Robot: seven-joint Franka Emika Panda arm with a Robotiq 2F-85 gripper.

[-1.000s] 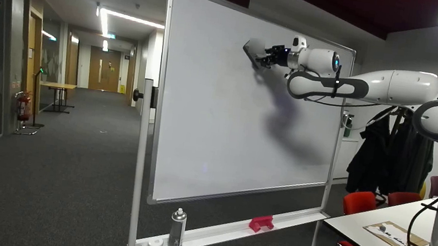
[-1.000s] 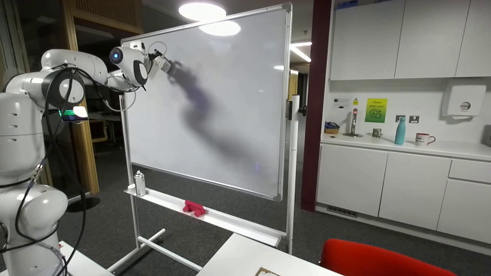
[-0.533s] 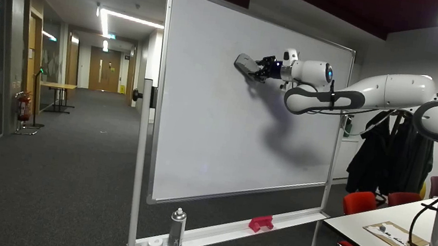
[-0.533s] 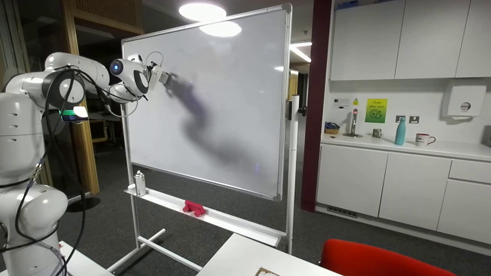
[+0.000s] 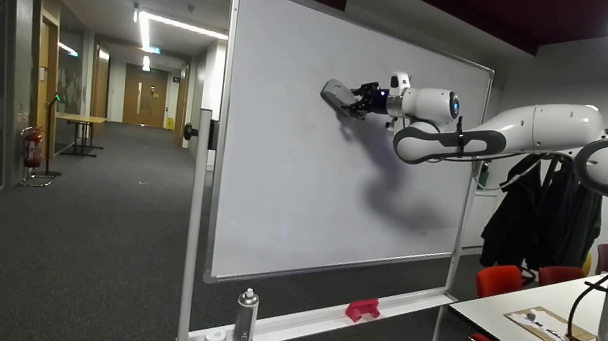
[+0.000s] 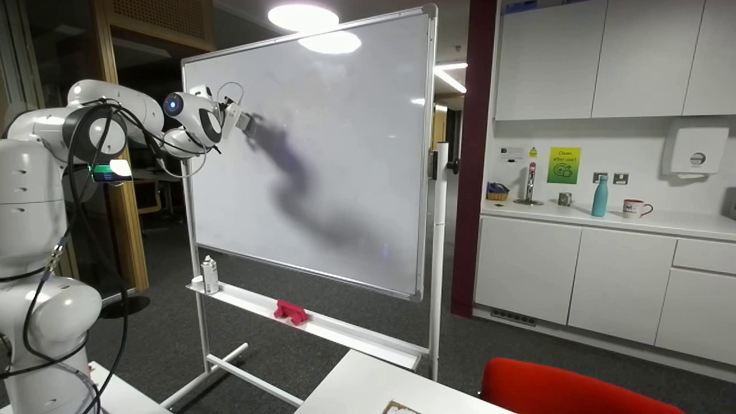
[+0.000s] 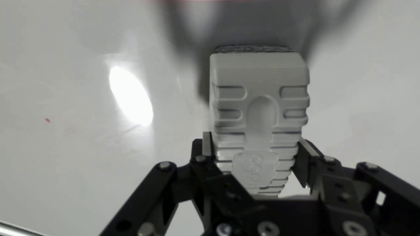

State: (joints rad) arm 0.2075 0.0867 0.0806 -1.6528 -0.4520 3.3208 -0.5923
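Whiteboard (image 5: 278, 190), lightly smudged, eraser (image 7: 261, 75) nearer top edge than bottom, gripper (image 7: 255, 145) clasping eraser's sides, can (image 5: 245, 322) near end of tray (image 5: 307, 327), grey carpet (image 5: 95, 237), white cabinets (image 6: 546, 63)

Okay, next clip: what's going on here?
A robot arm has its hand closed on the sides of a grey eraser, holding it at the upper half of a whiteboard; whether the eraser actually presses on the surface is hard to tell. On the tray below, a spray can stands upright and a red object sits apart from it.
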